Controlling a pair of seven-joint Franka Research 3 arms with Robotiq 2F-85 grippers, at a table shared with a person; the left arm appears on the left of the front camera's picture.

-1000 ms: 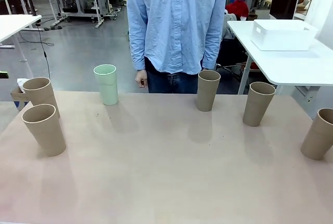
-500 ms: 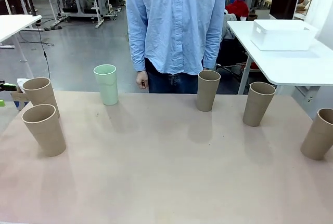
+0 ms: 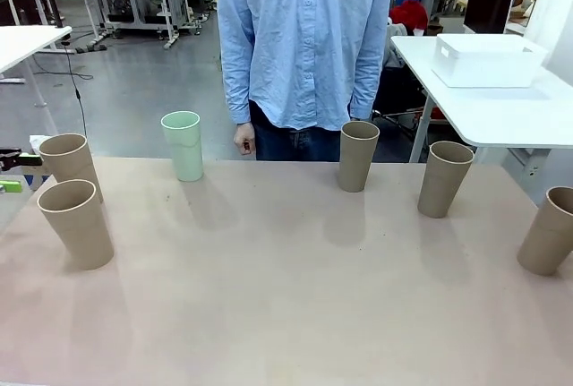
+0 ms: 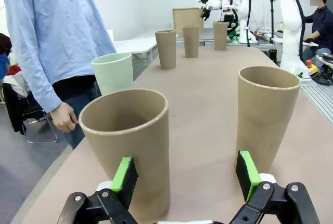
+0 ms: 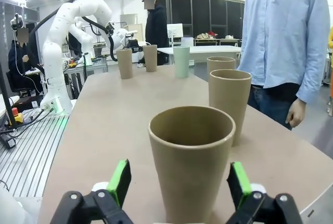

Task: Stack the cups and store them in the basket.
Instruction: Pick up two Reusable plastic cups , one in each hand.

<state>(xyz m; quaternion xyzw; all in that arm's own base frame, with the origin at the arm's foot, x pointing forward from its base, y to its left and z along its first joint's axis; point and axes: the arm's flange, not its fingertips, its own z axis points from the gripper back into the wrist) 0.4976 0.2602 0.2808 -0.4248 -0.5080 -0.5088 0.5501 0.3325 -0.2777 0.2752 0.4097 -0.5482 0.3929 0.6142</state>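
Right jaws apart; the end tan cup stands upright dead ahead on their centre line, long axis vertical, mouth up, though I cannot tell whether it is already between the pads. Left jaws also apart, but their gap points between two upright cups, with the near tan cup off toward one pad and the neighbouring tan cup toward the other; judged: the right arm is better lined up for a side grasp. The white basket sits on a separate table well beyond the surface, on the right arm's side.
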